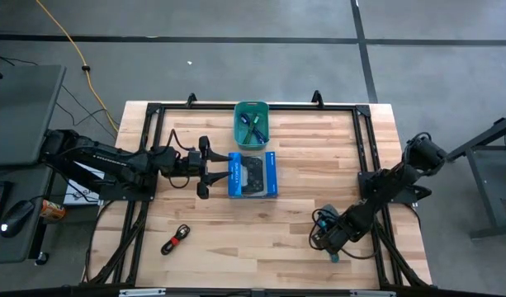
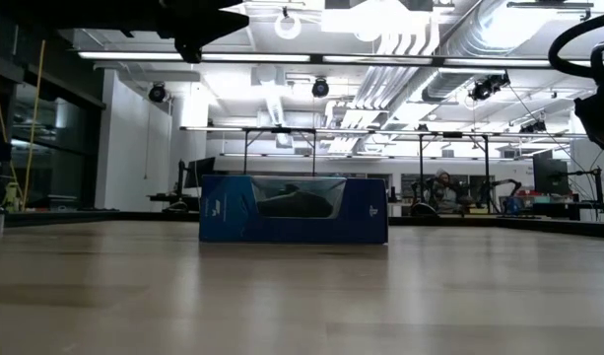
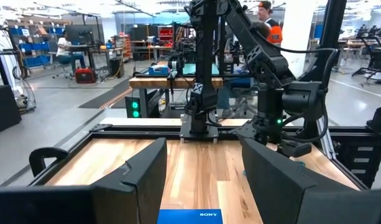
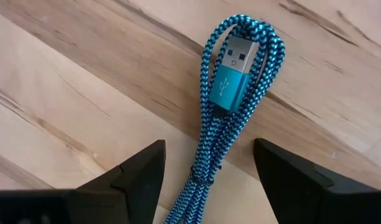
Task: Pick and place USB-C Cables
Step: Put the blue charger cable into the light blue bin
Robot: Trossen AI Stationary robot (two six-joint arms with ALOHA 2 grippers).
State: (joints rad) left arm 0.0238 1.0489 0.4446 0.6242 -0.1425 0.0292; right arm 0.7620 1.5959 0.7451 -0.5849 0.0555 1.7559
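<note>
While our right gripper (image 4: 206, 180) is hovering spread over the teal cable (image 4: 230, 99), it is lying loose on the surface (image 4: 66, 93). Our left gripper (image 3: 202, 180) is waiting spread beside the blue box (image 1: 253, 175).

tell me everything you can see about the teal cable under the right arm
The teal cable is a braided cord, teal with dark flecks, folded into a tight bundle of loops. A matching teal USB-A plug with a bare metal end lies on the loop. It rests flat on the wooden table, between the right gripper's open jaws, apparently untouched.

Robotics lab, workbenches (image 3: 178, 79), exposed ceiling ducts (image 2: 420, 39)
</note>
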